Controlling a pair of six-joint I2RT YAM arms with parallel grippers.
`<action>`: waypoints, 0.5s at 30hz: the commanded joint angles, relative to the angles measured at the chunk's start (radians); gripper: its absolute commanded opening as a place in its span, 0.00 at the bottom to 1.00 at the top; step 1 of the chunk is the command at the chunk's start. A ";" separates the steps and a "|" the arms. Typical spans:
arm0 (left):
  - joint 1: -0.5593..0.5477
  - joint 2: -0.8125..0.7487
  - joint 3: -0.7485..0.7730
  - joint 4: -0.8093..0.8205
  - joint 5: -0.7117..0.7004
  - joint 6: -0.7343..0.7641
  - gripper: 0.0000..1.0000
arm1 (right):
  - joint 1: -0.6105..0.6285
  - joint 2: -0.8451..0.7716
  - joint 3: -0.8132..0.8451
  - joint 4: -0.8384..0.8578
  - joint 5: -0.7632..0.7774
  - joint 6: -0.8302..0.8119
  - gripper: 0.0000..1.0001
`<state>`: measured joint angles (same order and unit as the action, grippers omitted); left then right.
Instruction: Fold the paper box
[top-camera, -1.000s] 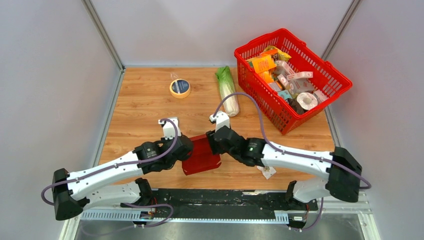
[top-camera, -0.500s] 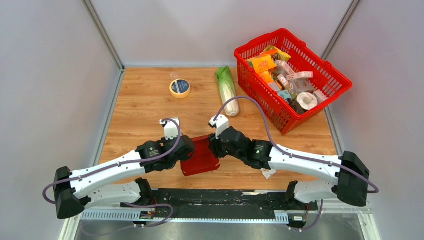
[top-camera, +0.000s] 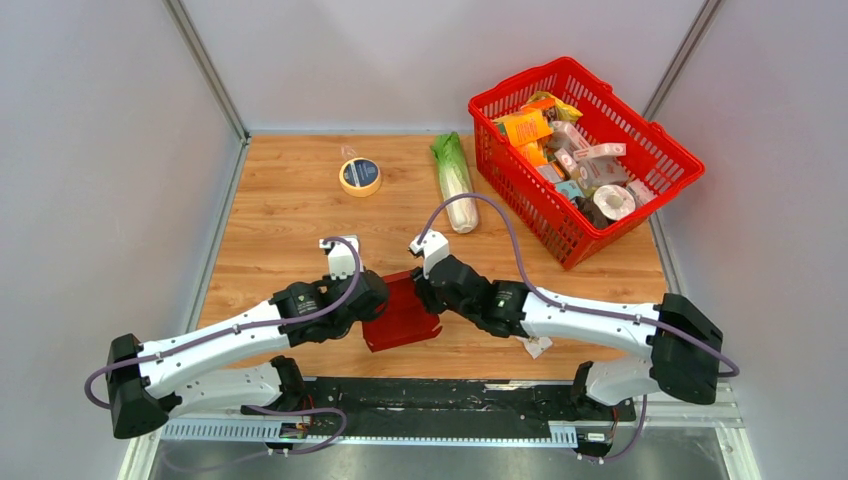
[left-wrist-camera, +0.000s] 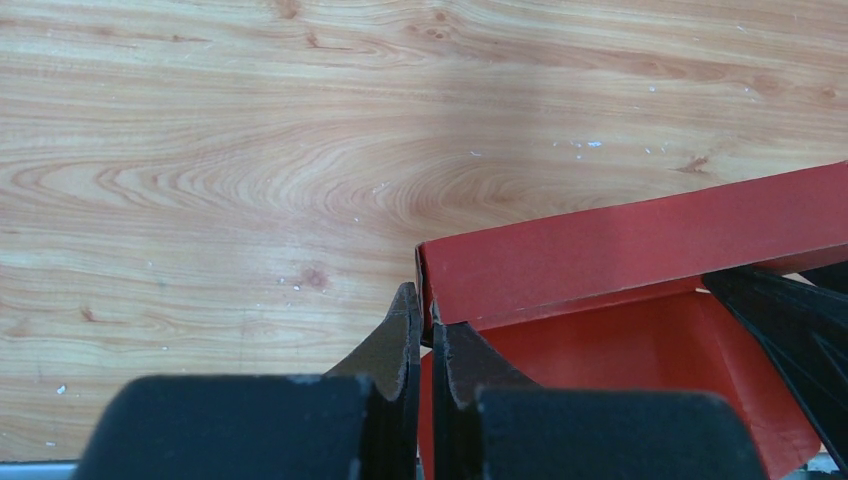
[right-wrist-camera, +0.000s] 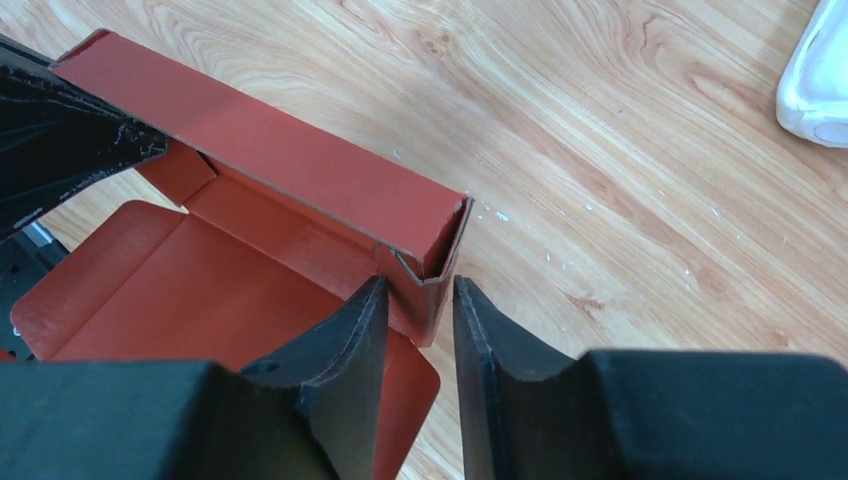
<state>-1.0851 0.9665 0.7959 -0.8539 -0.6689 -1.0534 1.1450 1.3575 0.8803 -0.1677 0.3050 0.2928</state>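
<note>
The box (top-camera: 402, 312) is held up over the near middle of the table (top-camera: 290, 200), between the two wrists. It is only partly formed: one long wall is standing up along its far side, while the base panel and a rounded flap are flat below it. The left gripper (left-wrist-camera: 425, 330) is pinching the left end of that raised wall, its jaws pressed tight on the thin card. The right gripper (right-wrist-camera: 415, 300) is sitting at the wall's right corner, where a small tab is tucking inward. Its jaws are standing partly apart astride the corner, one finger against the card and the other just clear of it, so nothing is clamped there yet. The step in hand looks like squaring up this wall and its end tab. The next move is probably calling for the right jaws to nip the corner and turn the end flap upright while the left holds the wall steady. A tape roll (top-camera: 360, 176), a cabbage (top-camera: 455, 185) and a basket (top-camera: 520, 81) are sitting well apart at the far side.
</note>
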 joint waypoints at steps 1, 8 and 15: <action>-0.004 -0.012 0.034 0.022 0.008 0.010 0.00 | 0.001 0.037 0.037 0.091 0.058 -0.030 0.31; -0.003 -0.014 0.040 0.013 0.000 -0.036 0.00 | 0.099 0.192 0.118 0.043 0.558 0.079 0.00; -0.004 -0.060 0.013 0.084 0.055 -0.099 0.00 | 0.174 0.224 0.103 0.143 0.803 0.112 0.00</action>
<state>-1.0840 0.9531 0.7956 -0.8543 -0.6647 -1.1103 1.3136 1.5677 0.9691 -0.1173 0.8978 0.3824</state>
